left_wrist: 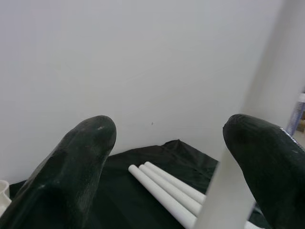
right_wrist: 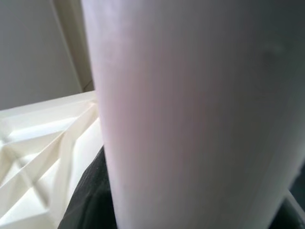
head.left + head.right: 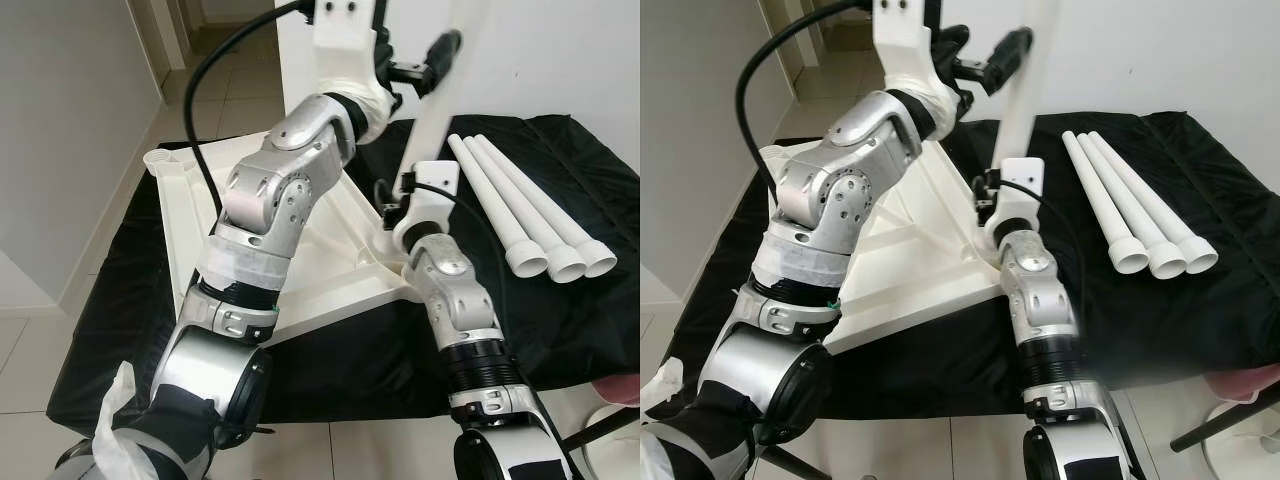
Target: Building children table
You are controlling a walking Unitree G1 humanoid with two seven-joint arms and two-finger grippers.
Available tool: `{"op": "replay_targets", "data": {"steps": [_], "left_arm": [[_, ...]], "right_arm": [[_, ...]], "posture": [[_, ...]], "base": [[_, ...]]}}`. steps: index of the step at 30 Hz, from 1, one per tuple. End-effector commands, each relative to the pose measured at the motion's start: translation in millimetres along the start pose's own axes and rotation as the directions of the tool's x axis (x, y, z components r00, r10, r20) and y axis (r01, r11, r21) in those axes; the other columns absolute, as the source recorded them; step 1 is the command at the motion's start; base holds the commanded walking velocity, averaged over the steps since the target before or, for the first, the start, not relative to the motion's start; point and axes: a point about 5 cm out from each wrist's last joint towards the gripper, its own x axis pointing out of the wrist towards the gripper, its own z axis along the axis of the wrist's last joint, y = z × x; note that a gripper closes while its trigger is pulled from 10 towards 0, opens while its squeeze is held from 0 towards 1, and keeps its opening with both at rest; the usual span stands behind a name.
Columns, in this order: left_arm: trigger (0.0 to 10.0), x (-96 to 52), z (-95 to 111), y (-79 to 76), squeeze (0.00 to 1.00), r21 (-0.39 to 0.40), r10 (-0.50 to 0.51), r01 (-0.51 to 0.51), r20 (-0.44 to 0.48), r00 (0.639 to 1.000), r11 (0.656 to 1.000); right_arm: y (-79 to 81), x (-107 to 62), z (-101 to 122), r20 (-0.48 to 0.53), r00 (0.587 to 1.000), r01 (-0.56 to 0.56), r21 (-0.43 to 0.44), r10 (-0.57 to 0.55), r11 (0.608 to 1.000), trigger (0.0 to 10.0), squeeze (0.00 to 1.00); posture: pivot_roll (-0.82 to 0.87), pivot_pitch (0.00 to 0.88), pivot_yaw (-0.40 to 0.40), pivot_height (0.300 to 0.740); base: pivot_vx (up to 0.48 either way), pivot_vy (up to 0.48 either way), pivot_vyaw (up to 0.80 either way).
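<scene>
left wrist view: spare legs (image 1: 167, 191) past fingers (image 1: 71, 176).

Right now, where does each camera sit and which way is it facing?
Left eye: on the head, looking down at the tabletop, both silver arms.
Right eye: same scene; three spare legs on black cloth.
Left wrist: past open left gripper toward the wall, upright leg beside one finger.
Right wrist: pressed close to that leg.
Shared: upright leg.
</scene>
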Motion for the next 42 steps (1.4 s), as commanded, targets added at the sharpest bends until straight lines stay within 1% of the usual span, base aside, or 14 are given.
{"op": "replay_targets", "data": {"steps": [1,8,16,18,19,20,22,26,30,34,36,40,41,42], "left_arm": [[10.0,-5.7,-0.4,-0.1,0.0,0.01,-0.075,0.075,0.006,0.997,0.997],[10.0,-17.9,-12.9,16.6,0.0,-0.01,0.011,-0.011,-0.007,1.0,1.0],[10.0,-26.1,-29.9,19.1,0.0,0.006,0.034,-0.034,-0.058,0.998,0.999],[10.0,-33.0,-40.3,21.9,0.0,0.035,0.055,-0.052,-0.092,0.994,0.998],[10.0,-33.0,-40.3,21.9,0.0,0.035,0.055,-0.052,-0.092,0.994,0.998],[10.0,-38.0,-47.2,22.2,0.0,0.07,0.058,-0.05,-0.114,0.992,0.996],[10.0,-38.0,-47.2,22.2,0.0,0.07,0.058,-0.05,-0.114,0.992,0.996],[10.0,-44.7,-54.6,20.8,0.0,0.073,0.061,-0.053,-0.124,0.99,0.996],[10.0,-55.1,-65.7,19.0,0.0,0.087,0.064,-0.053,-0.124,0.99,0.995],[10.0,-57.4,-68.7,18.6,0.0,0.091,0.065,-0.053,-0.129,0.99,0.994],[10.0,-65.2,-76.7,16.7,0.0,0.094,0.054,-0.042,-0.134,0.989,0.995],[10.0,-71.1,-83.3,16.1,0.0,0.095,0.05,-0.036,-0.144,0.988,0.995],[10.0,-80.7,-94.2,15.9,0.0,0.103,0.041,-0.023,-0.172,0.984,0.994],[10.0,-80.7,-94.2,15.9,0.0,0.103,0.041,-0.023,-0.172,0.984,0.994]], "right_arm": [[0.6,-1.0,7.0,0.045,0.999,-0.003,0.005,0.003,1.0,10.0,0.0],[-8.9,-5.2,4.5,0.046,0.998,0.033,-0.003,-0.033,0.999,10.0,0.0],[-14.4,-13.4,-1.0,0.042,0.998,0.039,-0.023,-0.038,0.999,10.0,0.0],[-14.9,-17.8,-5.1,0.031,0.999,0.034,-0.032,-0.033,0.999,10.0,0.0],[-14.9,-17.8,-5.1,0.031,0.999,0.034,-0.032,-0.033,0.999,10.0,0.0],[-14.8,-21.0,-7.4,0.028,0.999,0.028,-0.043,-0.027,0.999,10.0,0.0],[-14.8,-21.0,-7.4,0.028,0.999,0.028,-0.043,-0.027,0.999,10.0,0.0],[-14.6,-27.0,-11.8,0.027,1.0,0.011,-0.062,-0.01,0.998,10.0,0.0],[-11.9,-31.9,-16.9,0.019,1.0,0.004,-0.059,-0.003,0.998,10.0,0.0],[-11.0,-32.9,-17.7,0.019,1.0,0.002,-0.06,-0.001,0.998,10.0,0.0],[-10.6,-34.2,-18.5,0.022,1.0,-0.01,-0.079,0.012,0.997,10.0,0.0],[-10.5,-34.9,-19.4,0.022,1.0,-0.017,-0.088,0.019,0.996,10.0,0.0],[-11.6,-35.4,-18.9,0.034,0.999,-0.025,-0.098,0.028,0.995,10.0,0.0],[-11.6,-35.4,-18.9,0.034,0.999,-0.025,-0.098,0.028,0.995,10.0,0.0]], "posture": [[-0.11,0.0,0.089,0.74],[-0.11,0.0,0.087,0.74],[-0.11,0.008,0.086,0.74],[-0.11,0.01,0.096,0.74],[-0.11,0.01,0.096,0.74],[-0.11,0.013,0.098,0.74],[-0.11,0.013,0.098,0.74],[-0.11,0.014,0.1,0.74],[-0.11,0.012,0.101,0.74],[-0.11,0.012,0.101,0.74],[-0.11,0.011,0.1,0.74],[-0.11,0.007,0.098,0.74],[-0.11,0.004,0.099,0.74],[-0.11,0.004,0.099,0.74]], "base": [[0.0,0.0,0.0],[0.0,0.0,0.0],[0.0,0.0,0.0],[0.0,0.0,0.0],[0.0,0.0,0.0],[0.0,0.0,0.0],[0.0,0.0,0.0],[0.0,0.0,0.0],[0.0,0.0,0.0],[0.0,0.0,0.0],[0.0,0.0,0.0],[0.0,0.0,0.0],[0.0,0.0,0.0],[0.0,0.0,0.0]]}}
